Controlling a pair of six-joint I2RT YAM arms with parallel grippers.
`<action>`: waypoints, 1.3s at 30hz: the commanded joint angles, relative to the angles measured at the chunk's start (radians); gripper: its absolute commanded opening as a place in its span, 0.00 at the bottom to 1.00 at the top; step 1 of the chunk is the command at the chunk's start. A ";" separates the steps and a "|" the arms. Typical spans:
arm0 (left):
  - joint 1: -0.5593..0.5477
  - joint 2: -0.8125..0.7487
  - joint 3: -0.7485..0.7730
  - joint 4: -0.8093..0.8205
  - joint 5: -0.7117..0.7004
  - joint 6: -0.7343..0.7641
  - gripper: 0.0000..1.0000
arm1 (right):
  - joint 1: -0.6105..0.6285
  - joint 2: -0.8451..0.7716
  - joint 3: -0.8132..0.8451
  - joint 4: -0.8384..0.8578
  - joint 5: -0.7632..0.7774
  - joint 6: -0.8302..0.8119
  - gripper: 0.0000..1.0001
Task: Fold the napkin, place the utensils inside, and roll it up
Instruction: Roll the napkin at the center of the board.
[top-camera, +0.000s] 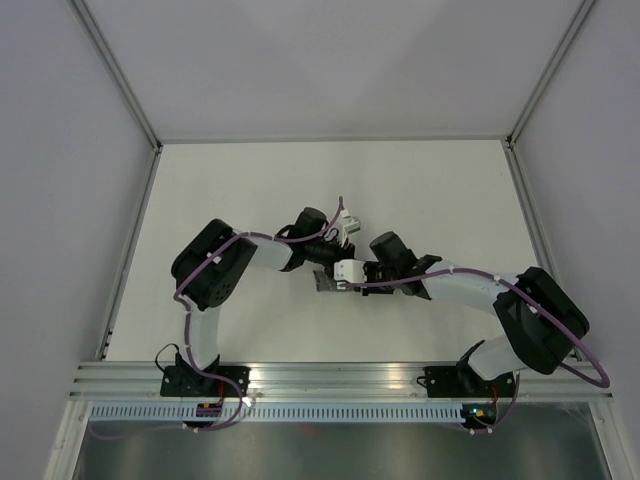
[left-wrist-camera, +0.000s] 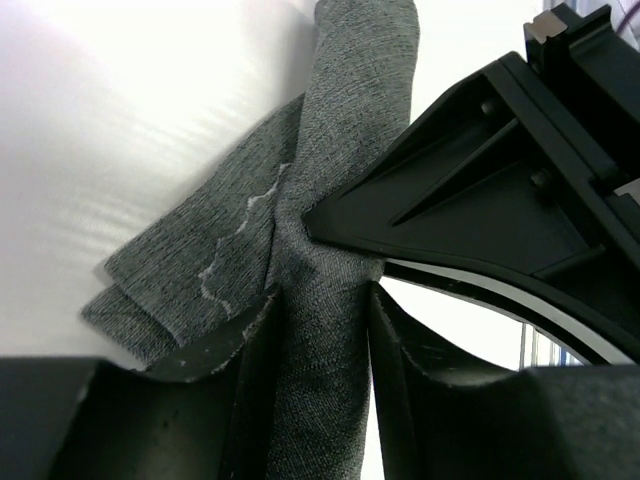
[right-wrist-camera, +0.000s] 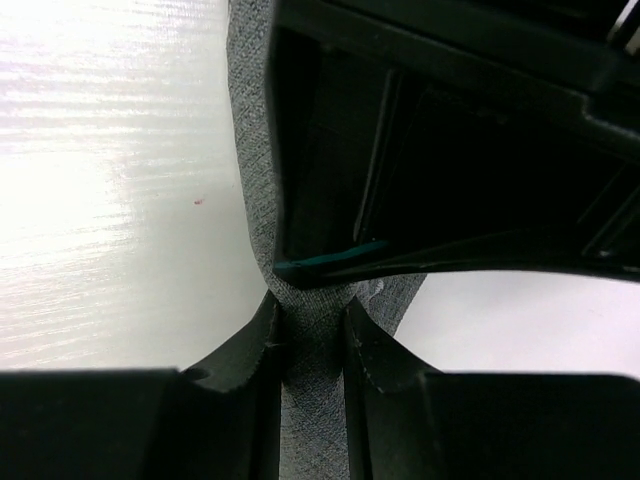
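Plainly, step in hand: the rolling-up, judged to be late on, since the napkin (left-wrist-camera: 320, 130) is already a tight bundle, not a flat square.
Left wrist, grip: the left gripper (left-wrist-camera: 320, 345) is opening around the roll, and the cloth fills the gap and touches both fingers (left-wrist-camera: 225, 345).
Left wrist, cloth: matte, felt-like dark grey weave. A loose layered flap (left-wrist-camera: 190, 280) fans out to the left of the roll, with a pale stitched line (left-wrist-camera: 235, 235) wandering across it.
Left wrist, utensils: none show, and whether they lie inside the roll cannot be told.
Right wrist, grip: the right gripper (right-wrist-camera: 308, 345) pinches the same roll, and the cloth necks in between its curved black fingers.
Right wrist, surroundings: the left gripper's blocky black body overhangs the napkin from above. The white table (right-wrist-camera: 110, 200), streaked with sheen, lies to the left of the napkin.
Top view, place: only a small grey scrap of napkin shows, mid-table, where the left arm (top-camera: 215, 265) and the right arm (top-camera: 535, 320) meet over it.
Next move, judged: one gripper should hold the roll steady while the other lets go and tucks the flap round, keeping tension so the bundle does not spring open.
Handling, judged: the soft fabric is likely to slacken once freed.
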 joint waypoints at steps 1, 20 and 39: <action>0.022 -0.039 -0.061 -0.069 -0.091 -0.086 0.48 | -0.038 0.062 0.048 -0.189 -0.006 0.045 0.06; 0.127 -0.375 -0.222 0.002 -0.720 -0.356 0.90 | -0.197 0.280 0.277 -0.482 -0.204 0.054 0.03; 0.071 -0.620 -0.400 -0.022 -0.941 -0.563 0.91 | -0.307 0.588 0.528 -0.528 -0.402 0.433 0.02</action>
